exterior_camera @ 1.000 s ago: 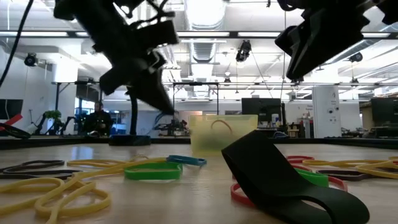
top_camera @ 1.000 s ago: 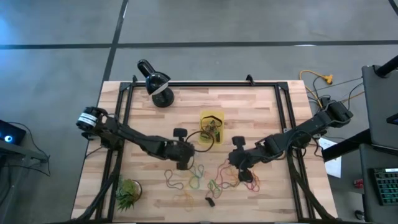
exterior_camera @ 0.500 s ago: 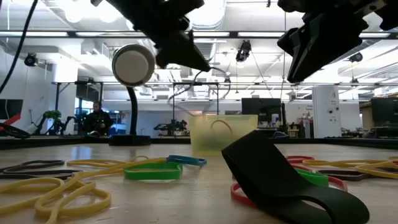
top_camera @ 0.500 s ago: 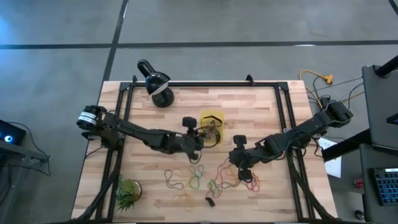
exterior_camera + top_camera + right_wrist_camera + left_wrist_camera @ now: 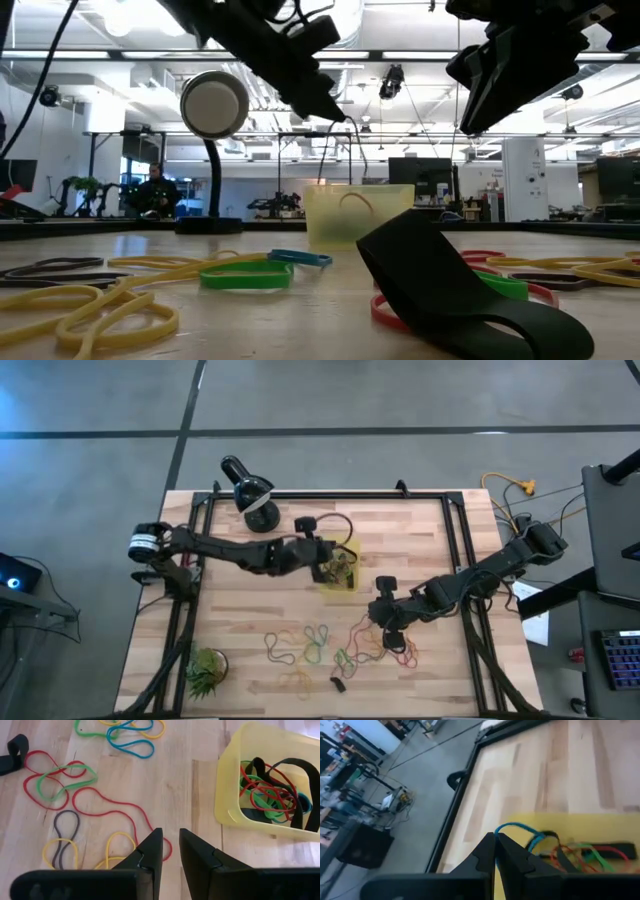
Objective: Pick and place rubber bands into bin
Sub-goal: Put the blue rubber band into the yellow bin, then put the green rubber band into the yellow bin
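While hovering over the bin (image 5: 341,565), the left end effector (image 5: 495,847) pinches a blue rubber band (image 5: 517,829).

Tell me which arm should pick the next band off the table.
Right. Its gripper hangs empty, jaws slightly apart, right beside the loose bands. The left gripper is over the bin, shut on a blue band.

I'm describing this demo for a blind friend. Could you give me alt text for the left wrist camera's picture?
The left gripper, its fingers shut on a blue rubber band, hangs over the yellow bin, which already holds red, green and black bands. Beyond lies the wooden table with its black frame.
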